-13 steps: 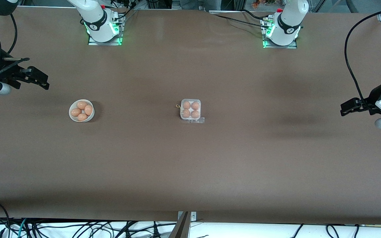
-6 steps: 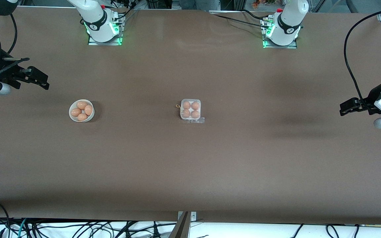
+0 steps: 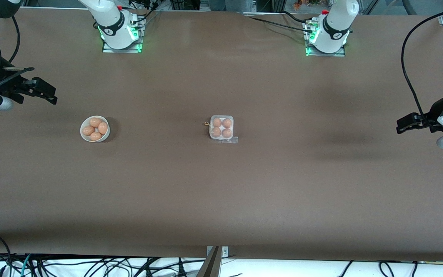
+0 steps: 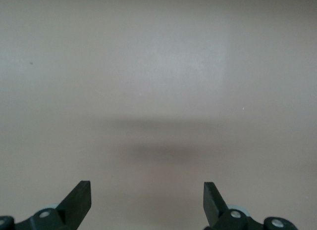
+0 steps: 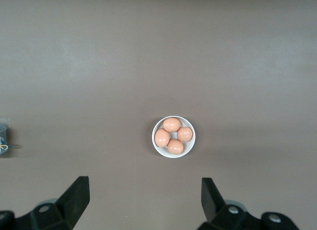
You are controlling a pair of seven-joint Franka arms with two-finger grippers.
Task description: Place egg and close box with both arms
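The box (image 3: 222, 128) is found at the middle of the table (image 3: 221, 192), roughly midway between the two ends and somewhat closer to the edge where the arm bases stand. Its clear lid is lowered over the white tray, and four orange-brown eggs are seen through it, one in each cell; a small clear tab (image 3: 233, 140) projects from the side of the box facing the front camera. Which egg is the task's own cannot be told from the others.

A white bowl (image 3: 95, 129) holding four further eggs (image 5: 173, 135) is noted toward the right arm's end of the table, well apart from the box.

The right gripper (image 3: 44, 92) is held in the air over the table's edge at the right arm's end, above bare table near the bowl. Its fingers (image 5: 77, 195) are spread wide and nothing is held.

The left gripper (image 3: 408, 125) is held over the table's edge at the left arm's end, above bare surface. Its fingers (image 4: 79, 198) are likewise spread apart and empty.
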